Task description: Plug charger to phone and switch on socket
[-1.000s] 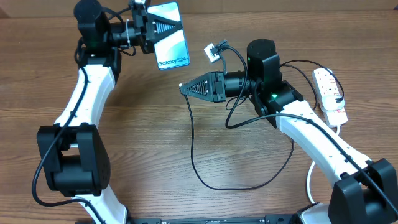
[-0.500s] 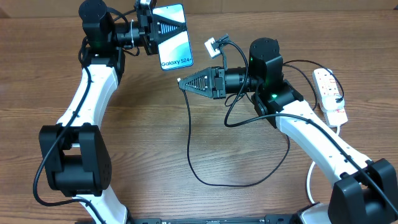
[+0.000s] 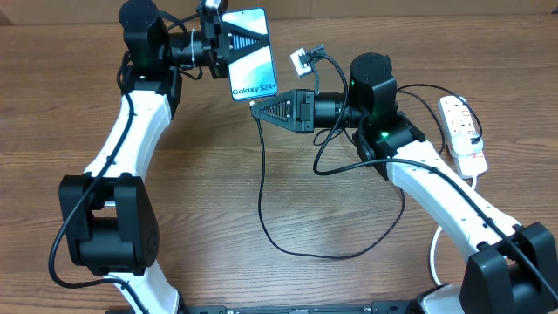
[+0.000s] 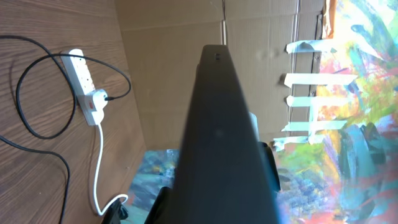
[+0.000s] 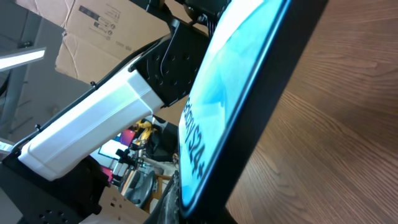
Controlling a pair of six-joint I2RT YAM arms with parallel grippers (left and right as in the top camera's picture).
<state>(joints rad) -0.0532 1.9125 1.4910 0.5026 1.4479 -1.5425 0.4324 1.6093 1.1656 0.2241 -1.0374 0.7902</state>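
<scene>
Since a second ago my left tool (image 3: 228, 39) has carried the slim black-framed phone with the pale blue lit screen (image 3: 253, 57) rightward. My right tool (image 3: 261, 107) has risen to meet it, so the gap between them is gone. The right tool's tip now sits just at the phone's lower edge.

The screen reads "Galaxy S24+" in the overhead view. The right wrist view shows only part of that lettering on the phone (image 5: 249, 93), seen close and edge-on.

The phone is held off the brown wooden surface (image 3: 218, 174) at its far side, screen up. Its long axis runs far to near and leans a little right, with the lettered end towards my right tool.

My left tool is clamped on the phone's far end. My right tool is closed on the free end of the long thin black charger cable (image 3: 266, 201). The connector itself is too small to make out, though it seems pinched at the tip. The cable hangs from there and loops across the surface.

The white oblong power strip lies well apart at the right edge.
</scene>
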